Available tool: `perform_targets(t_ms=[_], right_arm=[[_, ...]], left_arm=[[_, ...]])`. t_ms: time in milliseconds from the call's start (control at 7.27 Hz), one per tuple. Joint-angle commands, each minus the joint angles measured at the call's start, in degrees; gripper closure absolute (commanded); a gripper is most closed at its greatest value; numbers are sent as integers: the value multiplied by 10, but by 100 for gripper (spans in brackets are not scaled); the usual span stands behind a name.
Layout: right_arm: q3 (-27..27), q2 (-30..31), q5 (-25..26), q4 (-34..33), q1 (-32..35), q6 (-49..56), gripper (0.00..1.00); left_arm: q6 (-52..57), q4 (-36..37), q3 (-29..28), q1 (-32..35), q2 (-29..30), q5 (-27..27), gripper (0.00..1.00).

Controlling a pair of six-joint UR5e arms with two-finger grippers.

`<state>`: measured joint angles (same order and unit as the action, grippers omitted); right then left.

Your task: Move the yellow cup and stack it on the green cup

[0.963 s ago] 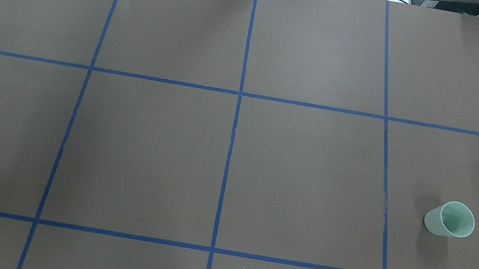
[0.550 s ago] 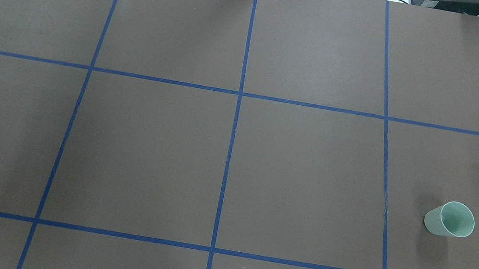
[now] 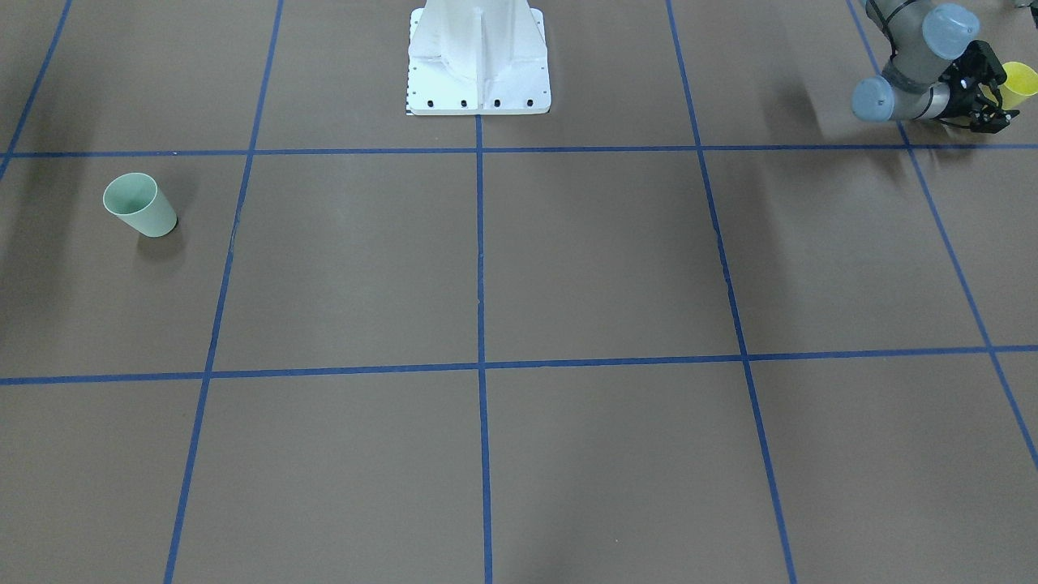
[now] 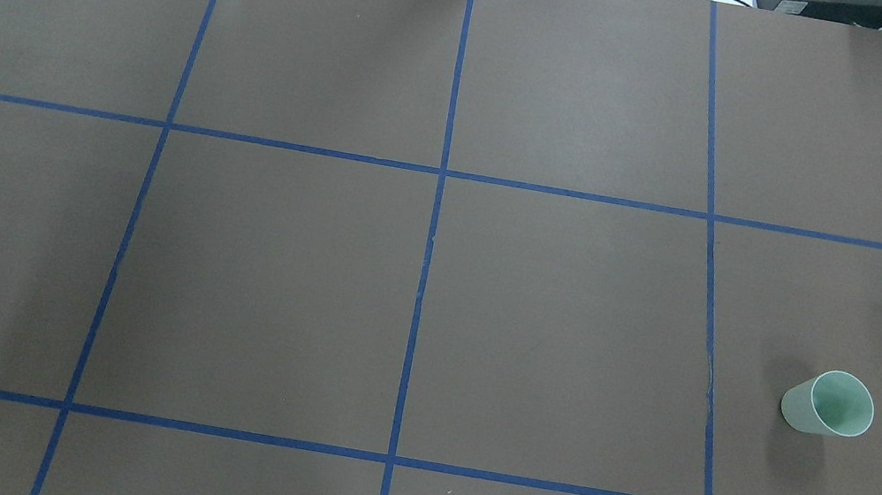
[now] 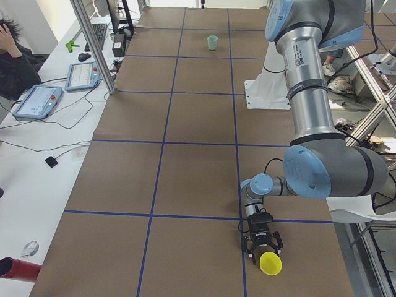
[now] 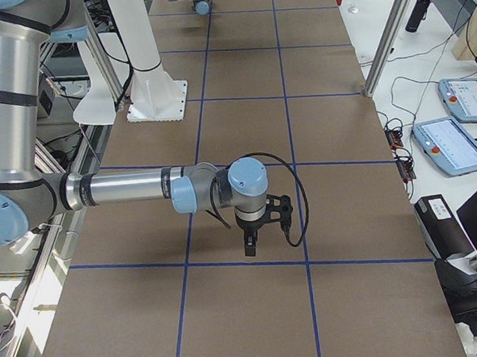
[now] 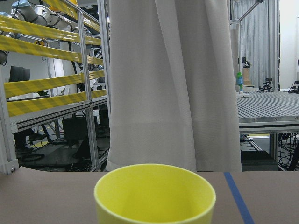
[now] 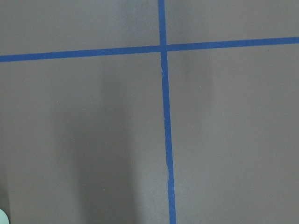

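Note:
The yellow cup stands upright at the table's far left corner, close to the edge. It fills the bottom of the left wrist view. My left gripper lies low and level at the cup, open, its fingers spread on either side of it. The green cup stands alone on the right side of the table. My right gripper hangs pointing down over the mat; it is open. Neither arm shows in the overhead view.
Blue tape lines divide the brown mat into squares. The white robot base stands at mid-table. Beyond the yellow cup are a curtain and striped rails. A person sits at a side desk with teach pendants.

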<state>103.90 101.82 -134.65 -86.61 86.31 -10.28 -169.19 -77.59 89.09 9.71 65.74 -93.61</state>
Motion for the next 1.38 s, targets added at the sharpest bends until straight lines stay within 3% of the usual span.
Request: perform_targets(t_ms=[0, 138, 413, 550, 688, 963, 1239], right_arm=[[3, 0, 0, 0, 0, 0, 0], [3, -1, -3, 0, 0, 0, 0], [5, -2, -9, -1, 0, -1, 0], [4, -3, -9, -1, 0, -3, 0], [4, -4, -9, -1, 0, -3, 0], [6, -5, -15, -1, 0, -5, 0], [7, -7, -26, -1, -1, -8, 0]], left_arm=[[0, -12, -23, -3, -1, -9, 0], [0, -12, -36, -3, -2, -9, 0], [-11, -24, -52, -10, -3, -3, 74], [-9, -44, -52, -13, -17, -2, 95], [17, -68, -45, -13, -43, -2, 100], [88, -76, 14, -9, -109, 0, 100], [197, -76, 20, 36, -109, 17, 100]])
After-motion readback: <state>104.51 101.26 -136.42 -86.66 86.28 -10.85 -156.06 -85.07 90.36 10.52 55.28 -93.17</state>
